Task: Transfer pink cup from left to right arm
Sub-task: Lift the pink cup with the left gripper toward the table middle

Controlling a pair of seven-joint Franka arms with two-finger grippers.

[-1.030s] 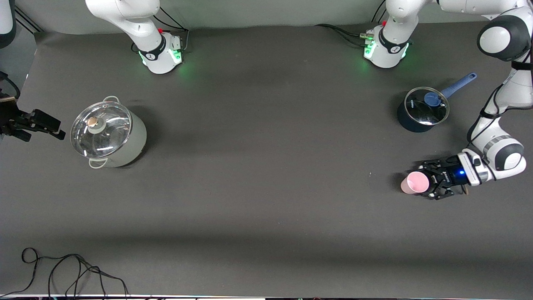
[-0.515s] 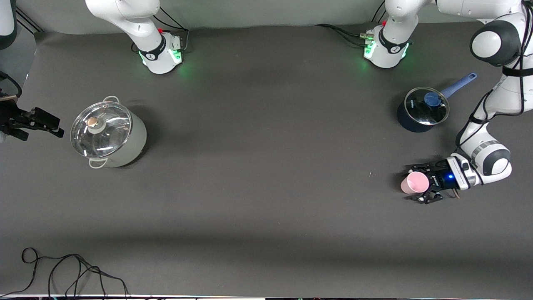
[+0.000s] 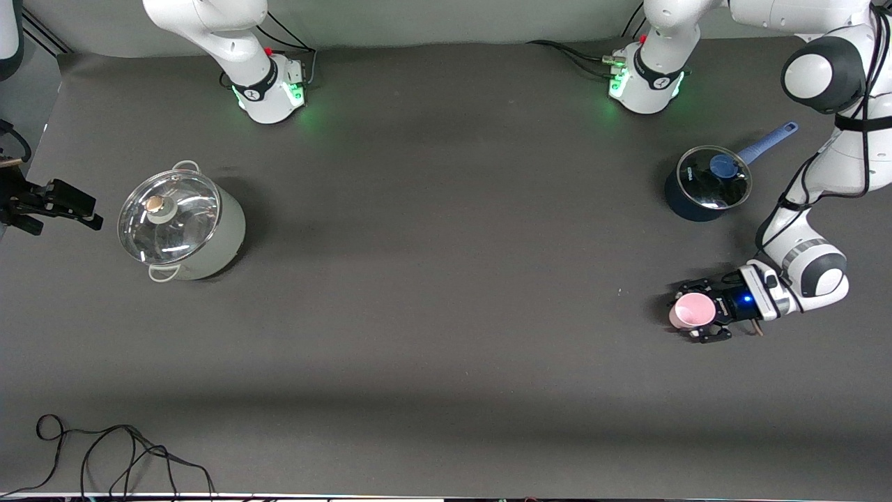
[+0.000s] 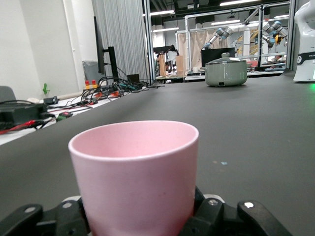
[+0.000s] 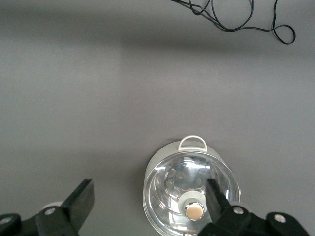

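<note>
**Desk:** What does the frame show at lower right?

**Photographer:** The left gripper (image 3: 699, 312) has just clamped its linkage fingers (image 4: 216, 216) around the pink cup (image 3: 693, 311), low on the cup's wall. A second ago those fingers stood wide on either side of it; now they press both flanks. The cup sits upright on the grey table (image 3: 446, 314), right of centre in the lower half of the front view, toward the left arm's end and nearer the camera than the blue saucepan (image 3: 706, 185).

**Desk:** Is it lifted yet?

**Photographer:** It appears not. The wrist view looks level across the tabletop past the cup's rim, so the cup seems to be on the surface.

**Desk:** And the receiving arm?

**Photographer:** The right gripper (image 3: 54, 206) waits at the left edge of the frame, beside the grey-green lidded pot (image 3: 180, 226), which lies below it in its own wrist view. Its straight fingers (image 5: 81, 200) are spread fully apart and carry nothing. It is well apart from the cup, with most of the table between them.

**Desk:** What does it mean for the handover?

**Photographer:** The pick-up grasp looks made, so the first stage is nearly done. By my reading, what remains is lifting the cup, bringing both arms toward mid-table, and passing it across.
</note>
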